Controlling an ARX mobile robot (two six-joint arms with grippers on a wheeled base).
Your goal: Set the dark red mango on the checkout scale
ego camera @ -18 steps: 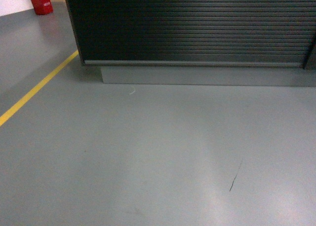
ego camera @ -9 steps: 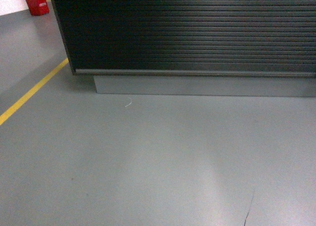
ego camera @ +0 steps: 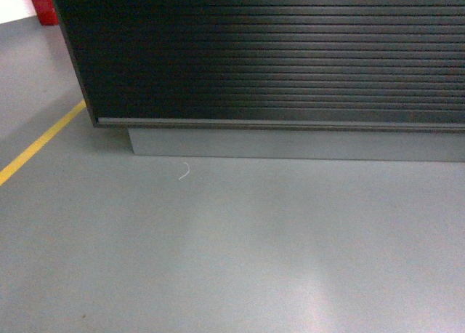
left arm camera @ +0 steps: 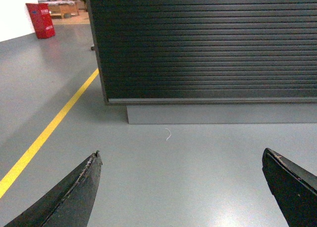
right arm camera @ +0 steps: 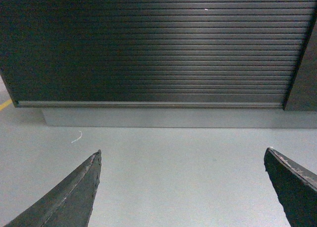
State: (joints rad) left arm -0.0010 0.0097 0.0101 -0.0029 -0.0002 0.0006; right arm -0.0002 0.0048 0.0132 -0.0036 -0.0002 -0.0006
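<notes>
The checkout [ego camera: 276,57] fills the top of the head view: a dark counter with a horizontally ribbed front on a grey plinth [ego camera: 290,144]. Only its front shows; its top is out of view. The dark red mango and the scale are out of view. In the left wrist view the checkout [left arm camera: 208,43] stands ahead, and my left gripper [left arm camera: 181,157] is open over bare grey floor with nothing between its fingers. The right wrist view faces the same ribbed front [right arm camera: 153,43], and my right gripper [right arm camera: 182,155] is open and empty too. Neither gripper appears in the head view.
A yellow floor line [ego camera: 40,144] runs diagonally at the left, also in the left wrist view [left arm camera: 49,130]. A red box [left arm camera: 40,20] stands far back left. A small white scrap [ego camera: 184,172] lies on the grey floor before the plinth.
The checkout has grown larger and shifted lower and leftward in the head view; the base has rolled closer to it. The dark floor scratch has passed out of view.
</notes>
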